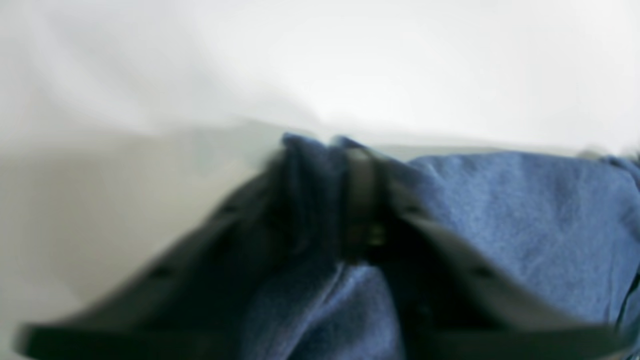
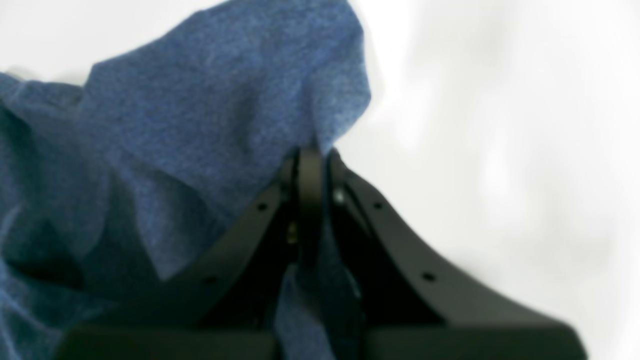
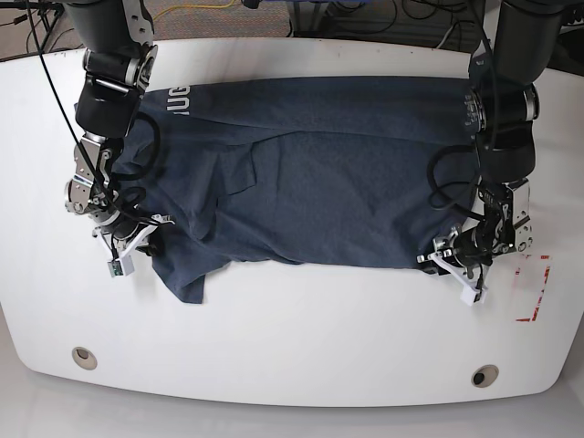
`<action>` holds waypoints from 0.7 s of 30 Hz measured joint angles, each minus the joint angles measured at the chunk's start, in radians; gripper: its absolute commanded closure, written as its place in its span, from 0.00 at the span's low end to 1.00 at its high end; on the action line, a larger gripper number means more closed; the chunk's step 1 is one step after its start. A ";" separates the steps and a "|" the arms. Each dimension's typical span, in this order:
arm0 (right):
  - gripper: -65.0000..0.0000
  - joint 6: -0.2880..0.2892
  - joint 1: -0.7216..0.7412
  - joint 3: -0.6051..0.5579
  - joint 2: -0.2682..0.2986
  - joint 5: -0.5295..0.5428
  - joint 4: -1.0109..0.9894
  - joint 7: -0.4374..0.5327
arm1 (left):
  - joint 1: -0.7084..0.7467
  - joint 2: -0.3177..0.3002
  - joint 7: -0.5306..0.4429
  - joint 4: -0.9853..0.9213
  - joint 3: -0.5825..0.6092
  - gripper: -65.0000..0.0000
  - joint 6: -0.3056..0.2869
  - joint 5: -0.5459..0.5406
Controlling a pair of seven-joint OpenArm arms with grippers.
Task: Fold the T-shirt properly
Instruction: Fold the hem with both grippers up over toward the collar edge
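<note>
T-shirt (image 3: 319,173) lies spread across the white table (image 3: 292,347), rumpled, white lettering near the far corner on the base view's left, one sleeve flopped out toward the near edge on that side. Both arms are down at the near corners of the cloth, one per side, presumably so the near edge can be lifted evenly and carried over for a fold.

Right gripper (image 2: 311,160), on the base view's left, has its fingertips pressed together with blue fabric pinched between them; cloth bunches up above the tips and hangs down behind them in the wrist view. Firm hold, looks like.

Left gripper (image 1: 332,150), on the base view's right, sits at the other near corner. Wrist view is blurred, but the fingers have closed in on a ridge of fabric caught between the tips, so it reads as gripping the shirt too.

Judgement: grasp step done or nearly so, fold itself not begun. Risk is the left pinch holding only a thin edge and slipping once lifted. Red tape mark (image 3: 537,292) on the table near that arm, untouched.
</note>
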 measured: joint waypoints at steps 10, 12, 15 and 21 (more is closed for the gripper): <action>1.00 0.000 0.000 -0.001 0.001 0.001 0.086 -0.064 | 0.009 -0.004 -0.026 0.003 -0.001 1.00 -0.006 -0.001; 1.00 0.000 -0.002 -0.001 0.001 -0.001 0.112 -0.087 | 0.017 -0.002 -0.011 0.038 0.000 1.00 -0.003 0.010; 1.00 0.001 -0.003 -0.001 0.001 0.000 0.155 -0.112 | 0.045 -0.002 0.012 0.117 0.000 1.00 0.010 0.026; 1.00 0.001 0.000 -0.001 0.001 0.000 0.256 -0.162 | 0.096 -0.004 0.075 0.313 -0.001 1.00 0.006 0.023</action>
